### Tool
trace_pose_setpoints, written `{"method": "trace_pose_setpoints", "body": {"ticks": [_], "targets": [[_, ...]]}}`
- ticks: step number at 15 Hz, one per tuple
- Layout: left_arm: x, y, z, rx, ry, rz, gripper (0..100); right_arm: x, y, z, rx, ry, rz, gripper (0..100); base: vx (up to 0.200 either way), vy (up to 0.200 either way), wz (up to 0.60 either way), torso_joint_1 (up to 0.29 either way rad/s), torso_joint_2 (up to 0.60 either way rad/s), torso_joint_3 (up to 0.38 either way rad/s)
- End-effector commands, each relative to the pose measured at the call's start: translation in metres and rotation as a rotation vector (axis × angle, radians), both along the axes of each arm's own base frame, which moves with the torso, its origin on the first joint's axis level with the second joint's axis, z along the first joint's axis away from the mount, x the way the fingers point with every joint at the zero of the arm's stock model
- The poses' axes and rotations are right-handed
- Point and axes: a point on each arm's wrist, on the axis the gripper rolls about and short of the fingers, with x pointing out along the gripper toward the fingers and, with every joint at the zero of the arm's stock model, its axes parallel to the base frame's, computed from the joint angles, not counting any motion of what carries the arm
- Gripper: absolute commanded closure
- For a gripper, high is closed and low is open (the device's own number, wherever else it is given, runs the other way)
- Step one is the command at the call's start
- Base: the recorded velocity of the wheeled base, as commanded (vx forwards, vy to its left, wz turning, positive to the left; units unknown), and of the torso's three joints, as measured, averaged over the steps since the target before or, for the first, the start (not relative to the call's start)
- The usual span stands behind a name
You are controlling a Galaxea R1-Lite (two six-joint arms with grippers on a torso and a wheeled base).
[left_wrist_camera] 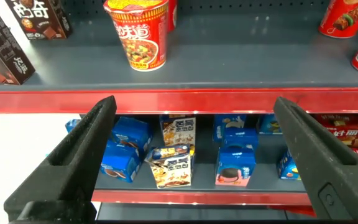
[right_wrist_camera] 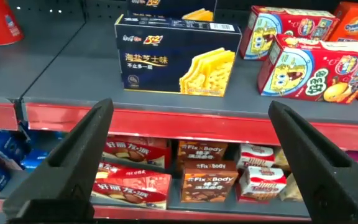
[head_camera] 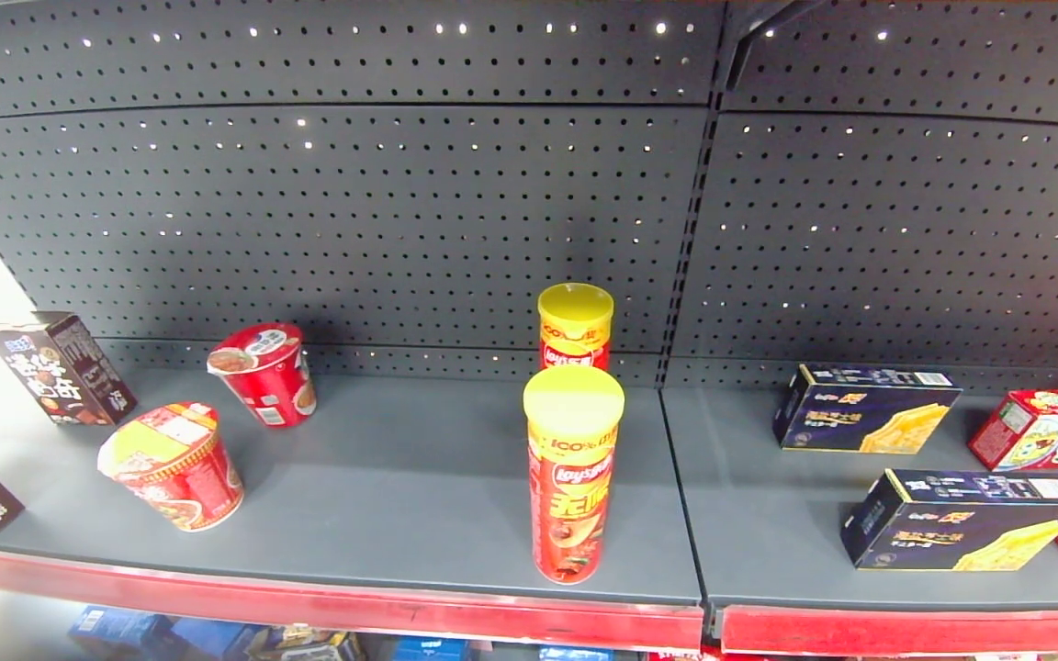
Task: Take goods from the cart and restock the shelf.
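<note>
Before the shelf lip, the left gripper and right gripper gape empty; bare room lies between cup and can.

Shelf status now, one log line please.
left gripper: open, empty | right gripper: open, empty | front chip can: upright on shelf

Left lane: you have bare shelf between the noodle cups and the chip cans.
Right lane: you can pass between those cans and the cracker boxes.

Left hand and right hand both gape wide, holding nothing.
</note>
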Motion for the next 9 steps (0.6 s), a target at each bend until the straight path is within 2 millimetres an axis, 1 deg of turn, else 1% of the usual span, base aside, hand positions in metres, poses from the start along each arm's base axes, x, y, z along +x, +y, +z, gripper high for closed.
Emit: {"method": "trace_pose_setpoints", "body": {"ticks": [1, 3, 5, 8, 9], "targets": [[-0.0001, 0.0000, 0.0000, 0.000, -0.001, 0.000, 0, -0.0003, 0.0000, -0.0001, -0.003, -0.005, 0.001, 0, 0.000, 0.000, 0.00, 0.000, 0.00, 0.000], [-0.0001, 0.0000, 0.0000, 0.000, -0.001, 0.000, 0, 0.0000, 0.0000, -0.0003, -0.004, -0.008, 0.001, 0, 0.000, 0.000, 0.00, 0.000, 0.00, 0.000], [-0.0001, 0.0000, 0.0000, 0.000, -0.001, 0.000, 0, 0.0012, 0.0014, -0.0017, 0.016, -0.023, 0.064, 0, 0.000, 0.000, 0.00, 0.000, 0.00, 0.000], [-0.0001, 0.0000, 0.0000, 0.000, -0.001, 0.000, 0, 0.0012, 0.0013, -0.0082, 0.053, 0.043, 0.062, 0, 0.000, 0.000, 0.00, 0.000, 0.00, 0.000], [-0.0001, 0.0000, 0.0000, 0.000, -0.001, 0.000, 0, 0.0012, 0.0013, -0.0080, 0.059, 0.041, 0.062, 0, 0.000, 0.000, 0.00, 0.000, 0.00, 0.000]]}}
